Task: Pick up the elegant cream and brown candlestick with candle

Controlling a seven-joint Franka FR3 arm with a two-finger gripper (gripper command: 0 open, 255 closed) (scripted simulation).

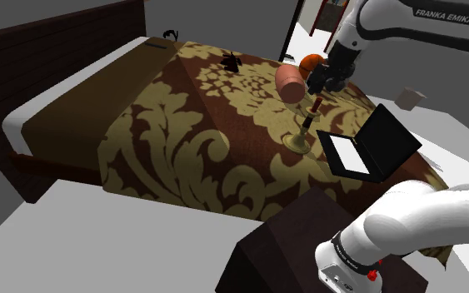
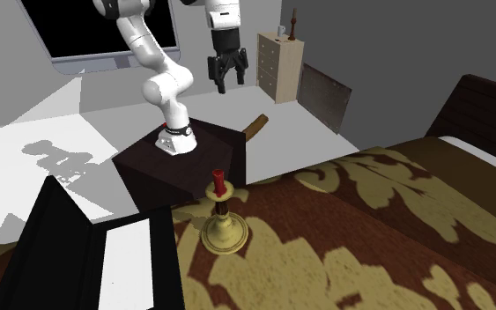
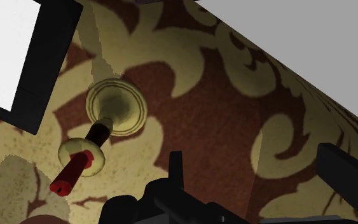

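In the shoulder view, the candlestick (image 1: 301,133) is seen upright on the patterned bed (image 1: 182,141), with its red candle (image 1: 316,105) just under the tool (image 1: 316,86). A straight descent is judged best, so that the stem below the candle is taken rather than the thin candle itself. An open black laptop (image 1: 371,146) stands just beside the base on that view's right, and a rounded pinkish object (image 1: 291,83) lies near on its left, so sideways room is judged scant. In the second exterior view, the tool (image 2: 226,86) is shown released, jaws apart, well above the candlestick (image 2: 222,222), and the dark stand (image 2: 184,163) is seen behind. The bed's edge runs close to the base, so any knock toward the floor is to be avoided. In the wrist view, the candlestick (image 3: 110,118) is found beside one finger (image 3: 176,168) and not between the pair. The tool (image 3: 260,175) is best shifted over it before anything is closed, and the laptop (image 3: 25,57) near the base is to be kept clear.
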